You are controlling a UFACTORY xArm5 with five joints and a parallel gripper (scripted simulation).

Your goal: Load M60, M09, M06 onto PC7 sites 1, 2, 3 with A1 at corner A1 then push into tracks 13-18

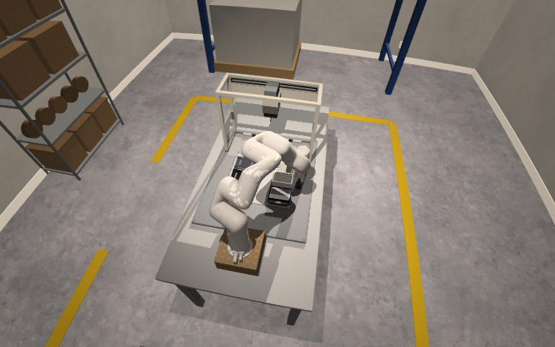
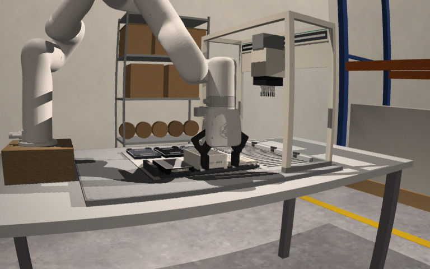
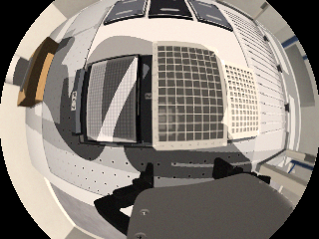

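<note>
The black carrier PC7 [image 1: 278, 202] [image 2: 149, 169] [image 3: 146, 100] lies lengthwise towards the rails [image 2: 269, 156] [image 3: 264, 80]. The fine-grid plate M60 [image 1: 280, 193] [image 2: 172, 164] [image 3: 112, 100] is on site 1 beside the handle. The tall block M09 [image 1: 282, 177] [image 2: 191, 156] [image 3: 189, 95] is on site 2. The low plate M06 [image 1: 281, 166] [image 2: 250, 161] [image 3: 242, 100] is on site 3. My gripper [image 2: 220, 163] [image 3: 184, 171] is open and empty, fingers low beside the carrier's outer long side, near M09. I cannot tell if the carrier's front end is in the tracks. The lamp cannot be made out.
Three dark nests [image 3: 125, 11] [image 3: 170, 8] [image 3: 211, 12] stand empty in a row across the apron. The pale instrument frame [image 1: 316, 122] [image 2: 288, 94] stands over the rails, and its pipetting head [image 1: 270, 104] [image 2: 267, 60] hangs inside it. A frame post is near the carrier's outer side.
</note>
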